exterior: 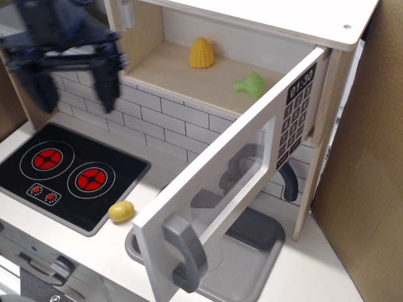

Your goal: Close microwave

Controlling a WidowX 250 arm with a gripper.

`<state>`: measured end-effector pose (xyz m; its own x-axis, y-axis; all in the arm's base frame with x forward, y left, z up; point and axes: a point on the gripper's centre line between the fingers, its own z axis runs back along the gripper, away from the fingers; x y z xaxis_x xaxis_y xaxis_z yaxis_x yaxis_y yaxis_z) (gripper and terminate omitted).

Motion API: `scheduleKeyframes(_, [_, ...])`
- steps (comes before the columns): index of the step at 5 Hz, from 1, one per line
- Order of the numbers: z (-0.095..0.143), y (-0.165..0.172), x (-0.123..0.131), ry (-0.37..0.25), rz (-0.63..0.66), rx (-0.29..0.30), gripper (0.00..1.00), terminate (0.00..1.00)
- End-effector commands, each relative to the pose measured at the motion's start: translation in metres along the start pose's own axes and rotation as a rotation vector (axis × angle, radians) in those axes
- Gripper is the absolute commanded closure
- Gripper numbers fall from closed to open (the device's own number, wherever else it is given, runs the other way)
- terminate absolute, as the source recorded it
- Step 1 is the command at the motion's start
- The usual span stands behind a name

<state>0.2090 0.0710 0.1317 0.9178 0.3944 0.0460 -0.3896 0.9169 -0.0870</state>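
The microwave (pixel 189 75) is a pale wooden box with its wide white door (pixel 220 189) swung far open toward me. The door has a clear window, a grey bar handle (pixel 184 251) and a black keypad (pixel 297 113) reading 01:30. Inside lie a yellow corn piece (pixel 201 53) and a green vegetable (pixel 250 83). My gripper (pixel 72 94) is blurred at the upper left, above the stove, well left of the door. Its two dark fingers (pixel 106 85) hang down wide apart, holding nothing.
A black stove top (pixel 69 173) with two red burners sits at the left. A small yellow potato-like piece (pixel 121 211) lies beside it. A grey sink (pixel 252 251) and faucet lie under the open door. A cardboard wall (pixel 371 176) stands at the right.
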Motion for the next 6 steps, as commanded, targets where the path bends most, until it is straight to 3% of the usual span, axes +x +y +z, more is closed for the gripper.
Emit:
scheduleKeyframes(1, [0.029,-0.07,-0.017,0.024,-0.164,-0.131,0.0,0.0])
scheduleKeyframes(3, [0.026,-0.103,-0.032,0.027,-0.245,-0.119,0.0,0.0])
scheduleKeyframes(6, [-0.003,-0.106,-0.028,-0.025,-0.268,-0.037,0.0,0.0])
